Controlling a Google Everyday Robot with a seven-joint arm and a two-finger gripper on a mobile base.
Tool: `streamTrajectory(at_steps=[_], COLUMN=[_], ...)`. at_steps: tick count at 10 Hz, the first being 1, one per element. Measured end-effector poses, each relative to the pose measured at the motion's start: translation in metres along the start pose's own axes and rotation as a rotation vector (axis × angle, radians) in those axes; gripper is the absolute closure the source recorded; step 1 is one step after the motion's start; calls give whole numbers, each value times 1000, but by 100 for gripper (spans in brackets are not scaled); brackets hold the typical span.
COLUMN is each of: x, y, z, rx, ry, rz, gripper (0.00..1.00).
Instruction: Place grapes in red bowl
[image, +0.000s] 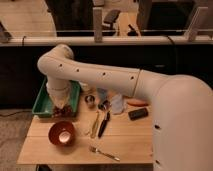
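My gripper (61, 106) hangs from the white arm over the front right corner of the green tray (42, 103). It is shut on the grapes (63, 111), a small dark reddish-purple bunch that shows just under the wrist. The red bowl (62, 134) stands on the wooden table in front of and below the gripper, with its pale inside bottom showing and nothing in it. The grapes are above the table, behind the bowl's far rim.
Two small metal cups (90, 99) (104, 105), a pale purple cup (117, 104), an orange object (137, 103) and a black block (137, 113) stand to the right. A black-handled utensil (104, 124) and a fork (104, 153) lie mid-table. The table's front edge is near the bowl.
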Motion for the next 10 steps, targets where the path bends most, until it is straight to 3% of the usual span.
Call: streamTrajectory(at_steps=[10], x=[-17], y=[11], z=[9], rx=[-6], ry=[11], rz=[-6], gripper=[100])
